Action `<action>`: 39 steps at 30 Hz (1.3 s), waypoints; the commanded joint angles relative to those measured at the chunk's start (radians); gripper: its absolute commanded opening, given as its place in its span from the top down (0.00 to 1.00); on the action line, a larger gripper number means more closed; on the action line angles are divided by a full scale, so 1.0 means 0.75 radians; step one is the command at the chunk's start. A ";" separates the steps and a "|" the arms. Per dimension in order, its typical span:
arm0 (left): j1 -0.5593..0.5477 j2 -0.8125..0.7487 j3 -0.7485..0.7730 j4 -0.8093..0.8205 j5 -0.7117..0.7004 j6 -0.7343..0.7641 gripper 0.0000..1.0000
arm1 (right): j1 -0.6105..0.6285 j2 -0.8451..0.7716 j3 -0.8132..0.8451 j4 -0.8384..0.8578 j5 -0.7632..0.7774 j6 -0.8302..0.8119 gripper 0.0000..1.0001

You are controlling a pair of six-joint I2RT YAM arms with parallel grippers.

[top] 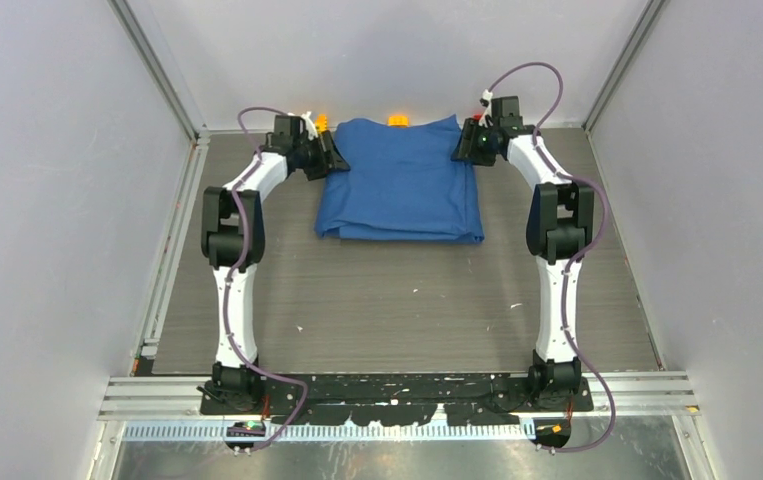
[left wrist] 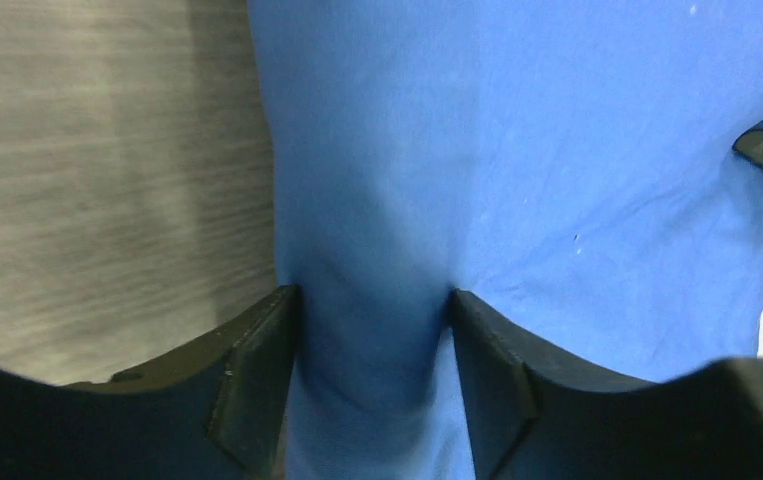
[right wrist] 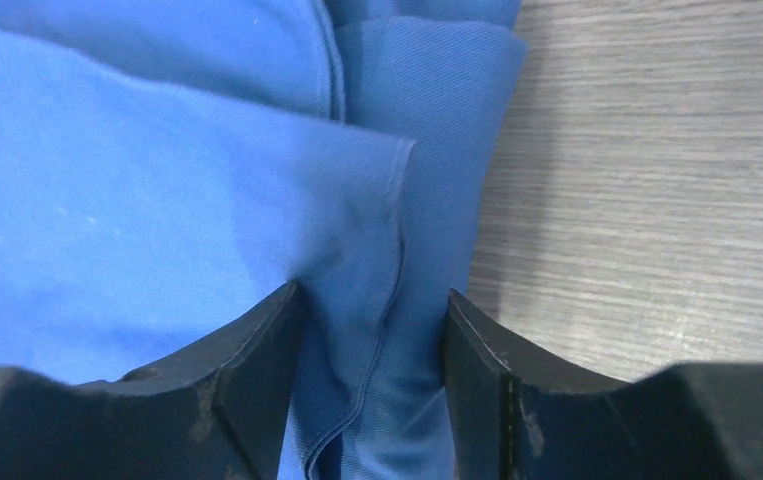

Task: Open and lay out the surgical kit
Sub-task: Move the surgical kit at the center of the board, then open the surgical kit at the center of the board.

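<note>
The left arm [top: 242,215] and right arm [top: 557,215] are reaching to the far corners of the blue cloth wrap [top: 402,180]. The wrap is lying folded and closed at the far middle of the worktop [top: 387,310], with a small orange block [top: 397,120] sitting just beyond its far edge. The left jaws are straddling a raised ridge of cloth beside the wrap's side edge. The right jaws are straddling the hemmed edge of a flap. In both wrist views the fabric is filling the gap and touching both inner faces, but whether the jaws are pinching it or merely flanking it cannot be told. Nothing of the tray, pan or instruments is showing.

The main risk appears to be lying in the layers. At the right edge several folds are stacked one on another, and jaws taking two layers instead of the top flap would likely be dragging the whole bundle rather than opening it. A weak hold on so little fabric could be letting the cloth slip free mid-pull. One arm pulling harder than the other could be twisting the bundle and shifting whatever is wrapped inside. The far wall [top: 387,50] and the block are leaving little room behind the wrap.

No brand, label or writing is readable in any view.
</note>
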 commanded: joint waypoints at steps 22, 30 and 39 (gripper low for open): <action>-0.667 -0.484 -0.143 -0.424 -0.020 1.334 0.04 | -0.286 -1.127 -0.923 -0.001 -0.122 -0.211 0.15; -0.835 -0.252 0.069 -0.467 -0.090 1.353 0.08 | -0.371 -1.252 -1.144 -0.012 -0.170 -0.233 0.16; -0.845 -0.184 0.152 -0.465 -0.071 1.295 0.38 | -0.375 -1.276 -1.224 -0.012 -0.196 -0.227 0.17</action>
